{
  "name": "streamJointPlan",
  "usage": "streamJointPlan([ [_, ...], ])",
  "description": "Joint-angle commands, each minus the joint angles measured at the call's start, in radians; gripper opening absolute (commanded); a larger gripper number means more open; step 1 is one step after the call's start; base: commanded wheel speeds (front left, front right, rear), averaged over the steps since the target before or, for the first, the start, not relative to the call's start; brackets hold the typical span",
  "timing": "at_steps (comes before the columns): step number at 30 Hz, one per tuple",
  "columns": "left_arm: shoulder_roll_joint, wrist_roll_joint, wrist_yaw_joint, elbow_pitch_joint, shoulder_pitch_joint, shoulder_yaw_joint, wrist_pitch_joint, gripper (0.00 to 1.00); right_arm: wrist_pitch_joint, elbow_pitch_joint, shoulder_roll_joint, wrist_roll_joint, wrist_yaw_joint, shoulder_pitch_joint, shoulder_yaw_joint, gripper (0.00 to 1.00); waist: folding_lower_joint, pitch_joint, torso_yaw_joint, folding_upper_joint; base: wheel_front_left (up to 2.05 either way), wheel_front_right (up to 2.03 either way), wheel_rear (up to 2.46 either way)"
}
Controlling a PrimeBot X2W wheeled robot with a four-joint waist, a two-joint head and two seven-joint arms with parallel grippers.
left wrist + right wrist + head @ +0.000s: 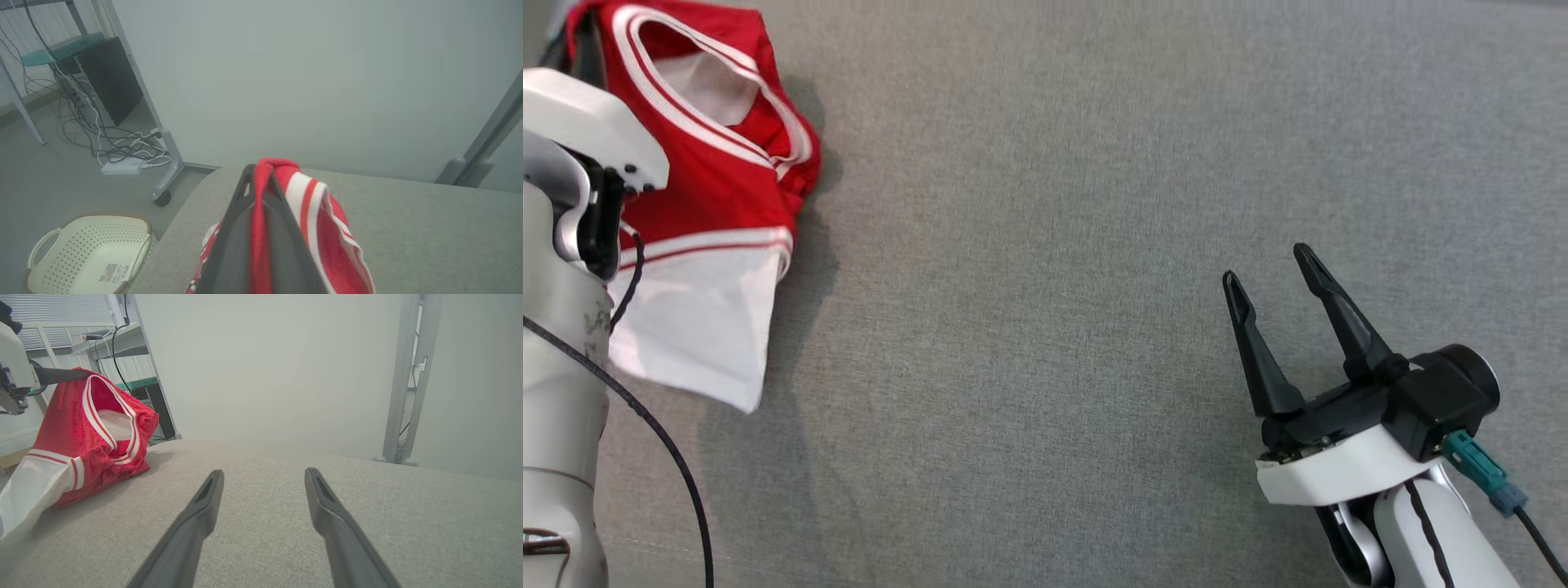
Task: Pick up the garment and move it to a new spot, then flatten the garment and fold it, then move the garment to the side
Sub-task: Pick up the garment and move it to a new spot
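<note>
Far left, on the floor off the worktop's edge, sat a cream laundry basket (81, 239); not part of the job. Your left gripper (258, 175) was pinched tight on a fold of the red jersey (322, 228), with cloth squeezed between the two fingers right by the white-and-red striped trim. The jersey (719, 188) hung bunched from that hold at the left end of the grey fabric worktop (1045, 327), trimmed opening gaping upward. In the right wrist view its red bulk (65, 433) looked to touch the worktop. The white sleeve drooped lower; I can't tell if that was touching. No lettering was visible.

The middle of the worktop was bare fabric. Well apart at the right, your right gripper (1267, 268) sat low over the worktop, fingers spread wide with nothing between them (263, 473).

Step call: pick-up and move, first part of the task. Jersey grabbed and partly raised, not yet set at a new spot. Flattening and folding not begun.

Next move probably needs you to carry the jersey right toward the open middle and lay it down. The right gripper could then take a second edge for the spread. One risk is the single-point hold letting the bunch drag and twist.
</note>
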Motion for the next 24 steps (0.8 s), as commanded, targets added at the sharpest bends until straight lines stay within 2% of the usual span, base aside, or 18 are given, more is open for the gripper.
streamJointPlan([
  [1,0.001,-0.011,-0.001,-0.01,-0.014,0.007,-0.021,0.0,-0.004,0.004,0.001,0.002,0.0,0.014,-0.001,1.0,0.0,-0.034,-0.001,0.0,0.0,0.0,0.0],
  [5,-0.021,-0.042,-0.017,-0.093,-0.022,0.028,-0.113,0.0,-0.004,-0.002,0.002,-0.014,0.0,0.035,-0.031,1.0,0.0,-0.093,-0.007,0.0,0.0,0.0,0.0],
  [7,-0.041,-0.068,-0.021,-0.219,0.004,0.045,-0.157,0.0,-0.004,-0.012,0.004,-0.018,0.0,0.046,-0.081,1.0,0.0,-0.142,-0.028,0.0,0.0,0.0,0.0],
  [9,-0.051,-0.08,-0.02,-0.275,0.028,0.051,-0.159,0.0,-0.004,-0.016,0.005,-0.016,0.0,0.046,-0.1,1.0,0.0,-0.16,-0.042,0.0,0.0,0.0,0.0],
  [18,-0.12,-0.115,0.008,-0.582,0.188,-0.007,-0.033,0.0,-0.004,-0.041,0.014,-0.015,0.0,0.062,-0.172,1.0,0.0,-0.215,-0.142,0.0,0.0,0.0,0.0],
  [24,-0.171,-0.144,0.023,-0.715,0.282,-0.066,0.067,0.0,-0.004,-0.053,0.018,-0.011,0.0,0.061,-0.182,1.0,0.0,-0.212,-0.205,0.0,0.0,0.0,0.0],
])
